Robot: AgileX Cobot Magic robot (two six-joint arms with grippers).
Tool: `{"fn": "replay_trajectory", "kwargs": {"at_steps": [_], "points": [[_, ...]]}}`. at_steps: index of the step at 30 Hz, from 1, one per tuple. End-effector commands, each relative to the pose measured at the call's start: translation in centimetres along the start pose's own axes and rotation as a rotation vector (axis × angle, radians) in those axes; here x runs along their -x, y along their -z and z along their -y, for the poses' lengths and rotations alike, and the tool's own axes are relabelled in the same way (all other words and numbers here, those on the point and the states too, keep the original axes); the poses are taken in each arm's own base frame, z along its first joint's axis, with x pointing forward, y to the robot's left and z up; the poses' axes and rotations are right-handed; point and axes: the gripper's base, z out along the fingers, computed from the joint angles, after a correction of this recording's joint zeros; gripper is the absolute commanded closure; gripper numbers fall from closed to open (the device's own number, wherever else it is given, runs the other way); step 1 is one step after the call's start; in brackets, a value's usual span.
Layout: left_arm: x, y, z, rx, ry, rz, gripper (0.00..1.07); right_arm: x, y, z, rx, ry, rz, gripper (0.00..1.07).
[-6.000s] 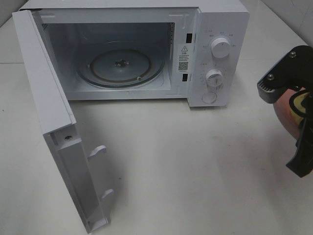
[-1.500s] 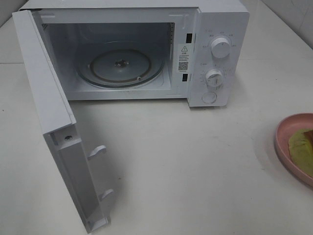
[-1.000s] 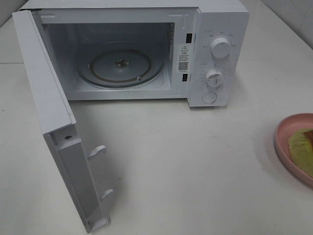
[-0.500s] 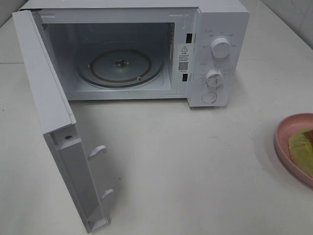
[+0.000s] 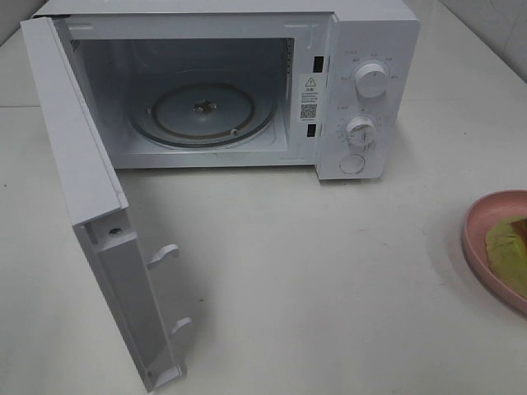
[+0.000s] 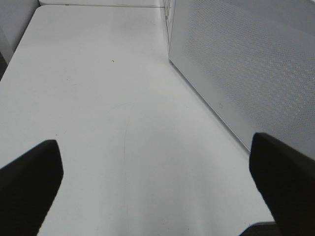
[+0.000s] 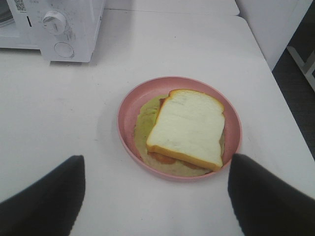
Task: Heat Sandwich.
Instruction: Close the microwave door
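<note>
Sandwich (image 7: 187, 129) sits on the pink plate (image 7: 129, 105), white bread on top with a tan crust, pale green filling and a hint of red peeking out underneath. That plate is out on the white counter (image 5: 329, 271), off to the right of the microwave (image 5: 362, 49) and well apart from it; from up high only its left part shows at the frame's edge. The microwave door (image 5: 90, 206) hangs wide open, swung toward the front, and the glass turntable (image 5: 202, 113) inside lies bare. Pale wall runs along the counter's far side.

Right gripper (image 7: 155, 196) hovers above the plate's near edge, jaws spread wide, nothing between them. Left gripper (image 6: 157, 187) is spread just as wide over bare counter beside the door's perforated face.

Six seconds back, the right arm filled the high view's right edge, covering the plate; now it's out of that view, and the plate hasn't moved over the last second and a half.
</note>
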Motion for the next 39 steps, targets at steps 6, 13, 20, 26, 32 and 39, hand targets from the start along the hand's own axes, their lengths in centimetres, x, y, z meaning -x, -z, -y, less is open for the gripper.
{"fn": "replay_trajectory", "kwargs": {"at_steps": [6,13,20,26,32,39], "points": [[-0.15,0.2,0.01,0.0,0.0,0.031,0.09,-0.15,0.29,0.0,-0.005,0.0,0.037,0.32],[-0.15,0.2,0.01,0.0,0.0,0.031,0.09,-0.15,0.29,0.0,-0.005,0.0,0.037,0.32],[-0.15,0.2,0.01,0.0,0.0,0.031,0.09,-0.15,0.29,0.0,-0.005,0.0,0.037,0.32],[-0.15,0.2,0.01,0.0,0.0,0.031,0.09,-0.15,0.29,0.0,-0.005,0.0,0.037,0.32],[-0.15,0.2,0.03,-0.001,0.001,0.031,0.09,-0.15,0.29,0.0,-0.005,0.0,0.037,0.32],[-0.08,0.23,0.01,0.001,0.0,0.035,0.09,-0.15,0.29,0.0,-0.005,0.0,0.037,0.32]]}}
